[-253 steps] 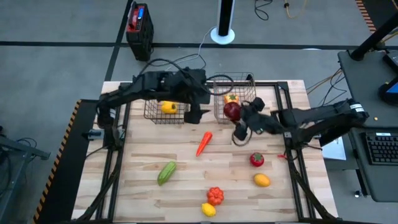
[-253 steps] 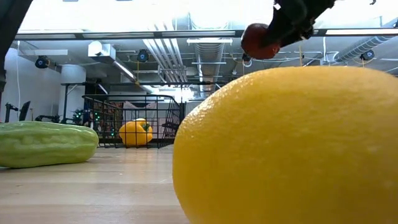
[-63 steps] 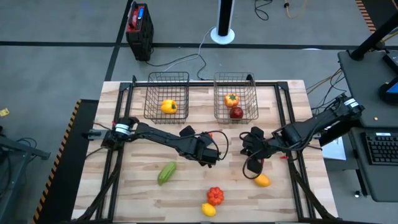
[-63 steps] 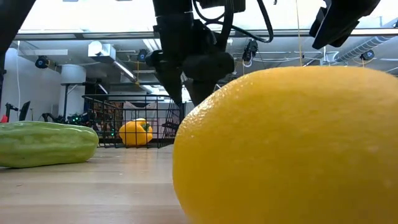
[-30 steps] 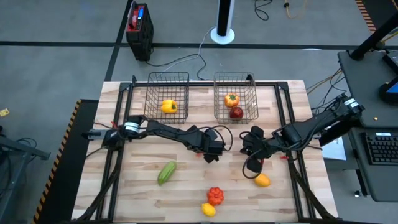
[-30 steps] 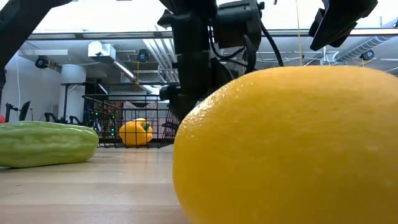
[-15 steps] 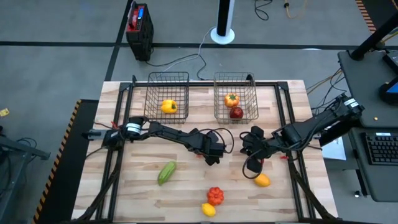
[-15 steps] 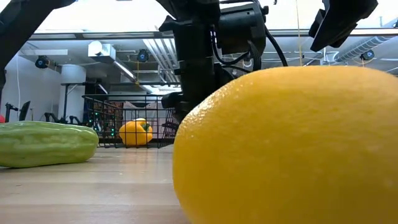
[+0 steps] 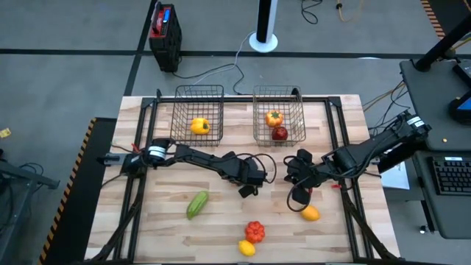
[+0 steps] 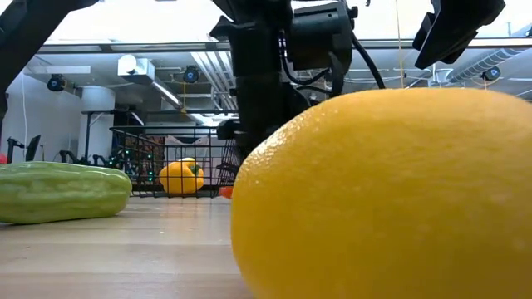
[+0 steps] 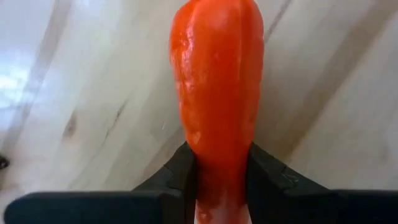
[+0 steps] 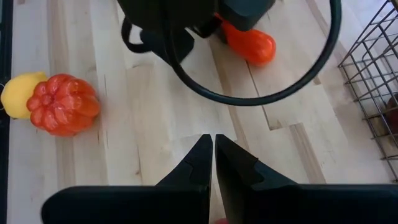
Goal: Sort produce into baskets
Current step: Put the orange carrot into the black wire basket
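carrot (image 11: 214,106): mid-table, in front of the two baskets (image 9: 199,114). left gripper (image 9: 246,190): a second ago spread above the carrot, now pinching it on the wood; ready to lift. right gripper (image 12: 213,163): right of carrot, pressed together, empty.

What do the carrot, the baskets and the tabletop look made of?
Carrot: probably moulded plastic; glossy, waxy orange skin with highlights, pinched by the left gripper.
Baskets: dark metal wire mesh, open grid.
Tabletop: pale wood planks, with visible grain and knots in the left wrist view.
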